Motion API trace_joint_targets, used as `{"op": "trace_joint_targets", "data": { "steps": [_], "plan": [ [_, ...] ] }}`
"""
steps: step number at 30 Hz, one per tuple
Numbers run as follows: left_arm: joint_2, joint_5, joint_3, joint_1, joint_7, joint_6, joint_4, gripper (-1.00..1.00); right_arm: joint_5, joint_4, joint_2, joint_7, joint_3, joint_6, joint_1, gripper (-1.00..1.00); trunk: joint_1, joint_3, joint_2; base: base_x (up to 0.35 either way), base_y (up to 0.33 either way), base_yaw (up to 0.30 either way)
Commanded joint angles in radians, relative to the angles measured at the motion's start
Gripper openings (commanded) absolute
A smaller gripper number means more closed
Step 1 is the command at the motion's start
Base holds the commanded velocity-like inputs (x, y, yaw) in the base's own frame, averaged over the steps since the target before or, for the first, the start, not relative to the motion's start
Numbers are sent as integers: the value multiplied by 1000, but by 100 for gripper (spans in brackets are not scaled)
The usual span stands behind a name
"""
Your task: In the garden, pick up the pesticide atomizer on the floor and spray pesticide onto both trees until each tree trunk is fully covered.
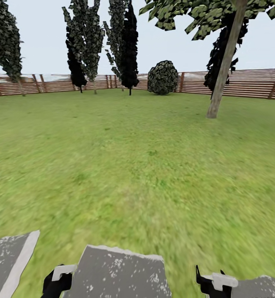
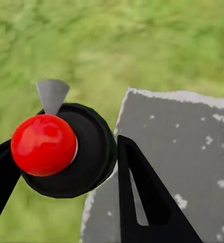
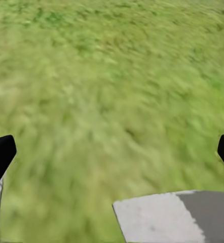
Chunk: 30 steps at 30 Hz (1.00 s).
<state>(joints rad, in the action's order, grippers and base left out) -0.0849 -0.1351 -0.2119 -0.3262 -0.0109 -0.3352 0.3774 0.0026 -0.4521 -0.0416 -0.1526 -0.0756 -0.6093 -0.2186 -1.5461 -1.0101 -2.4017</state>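
Observation:
The pesticide atomizer (image 2: pixel 66 152) has a round black body, a red ball top and a small grey nozzle. My left gripper (image 2: pixel 61 152) is shut on it, one black finger on each side, low at my left over the grass. My right gripper (image 3: pixel 112 152) is open, its fingertips (image 3: pixel 0 154) far apart with only lawn between them. One of the trees stands ahead to the right in the head view, its thick beige-grey tree trunk (image 1: pixel 224 70) leaning slightly under a green crown (image 1: pixel 203 16). It is several metres away.
The garden lawn (image 1: pixel 133 165) stretches to a brown slat fence (image 1: pixel 245 82). Dark thin conifers (image 1: pixel 127 45) and a round shrub (image 1: pixel 162 77) stand along the back. Grey speckled slabs (image 1: pixel 116 273) lie at the near edge by my arms.

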Motion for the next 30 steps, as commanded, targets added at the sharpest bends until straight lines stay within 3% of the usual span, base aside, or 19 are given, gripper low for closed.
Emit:
{"op": "trace_joint_targets", "data": {
  "steps": [1,12,30],
  "plan": [
    [0,-11,-5,-1,-1,-4,-1,-100,0,1,0,-2,0,-3,-1,100,0,-1,0,237,-188,-300],
    [2,-11,-4,-1,0,-4,-2,-100,0,0,0,-2,0,-3,-1,100,0,-1,0,237,-188,-287],
    [2,-11,-4,-1,0,-4,-2,-100,0,-2,0,-1,1,-3,-1,100,0,-1,0,269,-159,-14]
  ]
}}
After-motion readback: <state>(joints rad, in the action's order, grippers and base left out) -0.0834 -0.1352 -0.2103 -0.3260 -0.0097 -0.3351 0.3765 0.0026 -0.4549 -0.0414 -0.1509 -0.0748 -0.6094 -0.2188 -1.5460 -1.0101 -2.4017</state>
